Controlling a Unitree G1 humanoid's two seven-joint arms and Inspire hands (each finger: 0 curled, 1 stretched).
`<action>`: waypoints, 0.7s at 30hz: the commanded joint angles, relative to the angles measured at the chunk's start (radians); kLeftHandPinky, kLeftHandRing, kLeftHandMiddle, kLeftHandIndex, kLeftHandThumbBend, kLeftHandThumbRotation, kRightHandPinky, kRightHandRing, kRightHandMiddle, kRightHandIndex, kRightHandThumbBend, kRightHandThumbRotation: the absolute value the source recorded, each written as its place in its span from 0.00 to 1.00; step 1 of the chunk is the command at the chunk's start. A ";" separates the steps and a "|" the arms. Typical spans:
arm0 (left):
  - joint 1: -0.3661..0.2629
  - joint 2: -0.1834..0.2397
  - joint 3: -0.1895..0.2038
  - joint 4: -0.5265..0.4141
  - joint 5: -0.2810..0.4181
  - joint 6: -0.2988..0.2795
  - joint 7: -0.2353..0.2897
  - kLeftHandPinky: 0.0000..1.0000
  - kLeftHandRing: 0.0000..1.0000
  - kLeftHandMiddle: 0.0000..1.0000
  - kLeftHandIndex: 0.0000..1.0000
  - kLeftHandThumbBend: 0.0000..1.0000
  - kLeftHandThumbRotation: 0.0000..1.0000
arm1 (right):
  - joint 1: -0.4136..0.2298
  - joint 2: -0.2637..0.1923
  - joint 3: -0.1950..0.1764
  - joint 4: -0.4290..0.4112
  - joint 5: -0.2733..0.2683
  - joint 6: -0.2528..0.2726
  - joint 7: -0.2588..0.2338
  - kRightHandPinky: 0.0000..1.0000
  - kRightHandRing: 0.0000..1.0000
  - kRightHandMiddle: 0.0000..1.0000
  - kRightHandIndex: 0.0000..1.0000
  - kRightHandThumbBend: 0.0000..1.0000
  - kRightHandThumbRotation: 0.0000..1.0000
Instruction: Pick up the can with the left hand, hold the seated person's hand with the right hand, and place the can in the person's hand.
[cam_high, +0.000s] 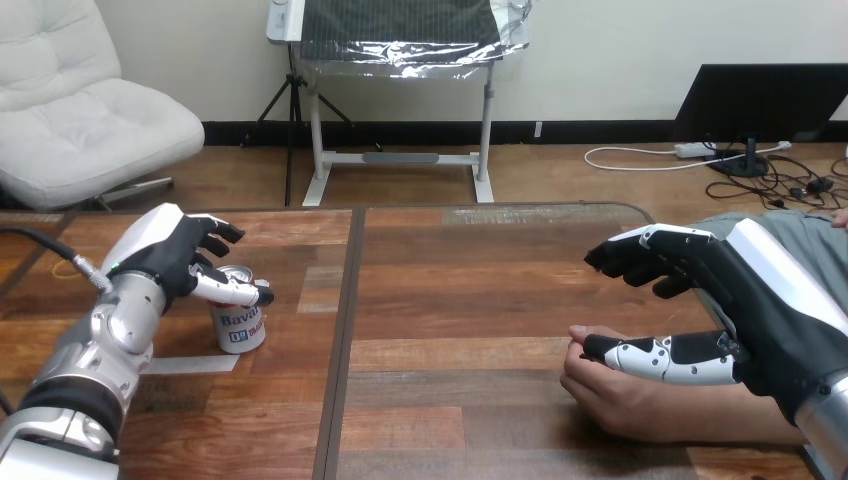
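Nearest you, the person's hand (618, 397) rests on the bench (470, 300) at the lower right, knuckles toward the middle, low and flat so that it can be taken from above. Your right hand (745, 290) hangs over it, the forearm coming in from the right edge and the white back shell turned up. Its fingers (640, 255) are bent into a loose hook with a clear gap beneath them, released and not closed on anything. The thumb reaches out lower down and lies along the top of the person's hand, apparently touching it. I'd call that a hand set in place for the hold, not a hold yet: nothing is wrapped round the person's hand.

Over on the left, the can (240, 325) stands upright on the bench, well apart from the person's hand, with the seam between the two boards lying between them. Your left hand (165, 255) sits just behind and above it, the silver forearm (100, 350) rising from the bottom left corner and the wrist cocked so the palm faces the can. The thumb crosses the can's top rim; the other fingers spread above and beyond it, unclenched, not round the body. The can is not yet gripped or lifted. To my eye, the palm needs to drop lower against the can's side before you close, or the fingers may only catch the rim.
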 joint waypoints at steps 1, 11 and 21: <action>-0.022 -0.011 0.017 -0.030 -0.019 -0.015 0.019 0.62 0.69 0.73 0.74 0.80 0.10 | -0.063 -0.021 -0.009 -0.009 0.009 -0.019 0.003 0.72 0.75 0.75 0.71 0.65 0.00; -0.028 -0.009 0.014 -0.027 -0.012 0.003 0.004 0.59 0.63 0.68 0.69 0.78 0.02 | -0.064 -0.024 -0.006 -0.010 0.001 -0.012 0.006 0.72 0.75 0.75 0.71 0.65 0.00; -0.035 -0.007 -0.001 -0.017 0.006 0.032 -0.012 0.59 0.62 0.67 0.67 0.78 0.00 | -0.064 -0.026 -0.008 -0.010 0.001 -0.014 0.009 0.72 0.75 0.75 0.71 0.66 0.00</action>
